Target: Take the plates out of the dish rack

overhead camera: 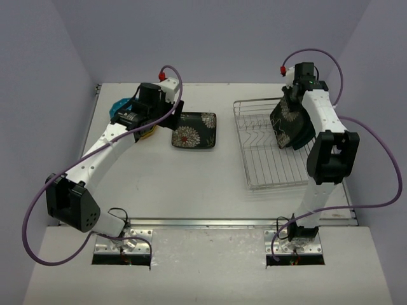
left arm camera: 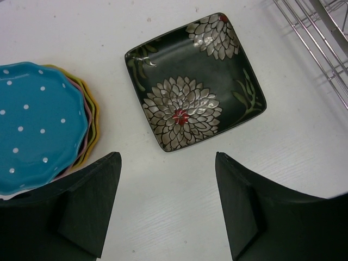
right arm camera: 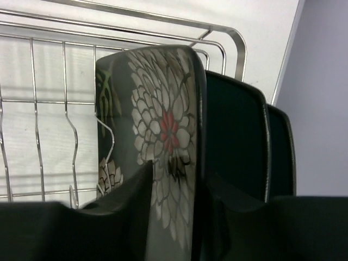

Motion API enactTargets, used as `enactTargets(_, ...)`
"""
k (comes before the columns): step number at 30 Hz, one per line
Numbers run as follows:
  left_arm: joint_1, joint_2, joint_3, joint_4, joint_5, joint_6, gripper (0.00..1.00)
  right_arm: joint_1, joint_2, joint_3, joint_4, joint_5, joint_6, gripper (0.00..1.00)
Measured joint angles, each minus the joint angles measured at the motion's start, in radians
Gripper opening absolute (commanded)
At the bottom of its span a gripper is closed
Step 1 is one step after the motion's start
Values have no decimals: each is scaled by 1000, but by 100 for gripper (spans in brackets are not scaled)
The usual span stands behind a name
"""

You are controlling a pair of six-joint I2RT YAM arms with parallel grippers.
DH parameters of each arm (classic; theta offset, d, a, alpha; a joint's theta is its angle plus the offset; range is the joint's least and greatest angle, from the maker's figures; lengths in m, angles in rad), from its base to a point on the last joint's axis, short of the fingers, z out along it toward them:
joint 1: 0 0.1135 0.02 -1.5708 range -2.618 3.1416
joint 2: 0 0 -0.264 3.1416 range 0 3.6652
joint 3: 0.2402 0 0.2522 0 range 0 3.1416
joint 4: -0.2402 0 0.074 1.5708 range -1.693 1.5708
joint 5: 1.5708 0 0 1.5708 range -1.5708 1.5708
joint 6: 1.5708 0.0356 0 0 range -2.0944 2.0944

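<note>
Right tool (right arm camera: 176,182) straddles the top rim of the upright black floral plate (right arm camera: 163,103) at the far end of the dish rack (overhead camera: 264,168); whether it pinches yet, I cannot tell. Dark teal plates (right arm camera: 239,136) stand just right of it. Left tool (left arm camera: 167,163), spread and empty, hovers well apart.

Bright even overhead light w/ soft shadows.

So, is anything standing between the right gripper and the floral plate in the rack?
Nothing visible. The right gripper straddles the edge of the floral plate, one finger on each side; the dark teal plates stand beyond one finger, outside the gap.
</note>
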Motion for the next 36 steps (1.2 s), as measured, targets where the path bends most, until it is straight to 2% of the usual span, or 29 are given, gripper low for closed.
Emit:
enactTargets(1,1,2,0,0,3,-3,68,-7,0,3,-1,-10,9,19)
enactTargets(4,5,9,0,0,12,-9,69,-20,-5,13,-10,-52,45,7)
enactTargets(8,7,11,0,-1,16,-15,78,-20,-11,27,-37,-84,67,0)
enactTargets(12,10,11,0,-1,16,-20,100,-19,-11,51,-95,-88,66,0)
enactTargets(19,13,11,0,-4,10,-34,100,-1,-71,65,-172,-40,38,0)
enactTargets(28,61,11,0,-5,4,-62,100,22,-256,146,-146,16,25,0)
enactTargets(31,132,11,0,-4,93,-94,100,27,-315,172,-127,6,49,0)
enactTargets(34,264,5,-20,45,313,-174,99,27,-381,173,-112,-62,116,0)
enactTargets(36,349,-14,-82,134,468,-251,99,25,-425,156,-110,-128,180,0)
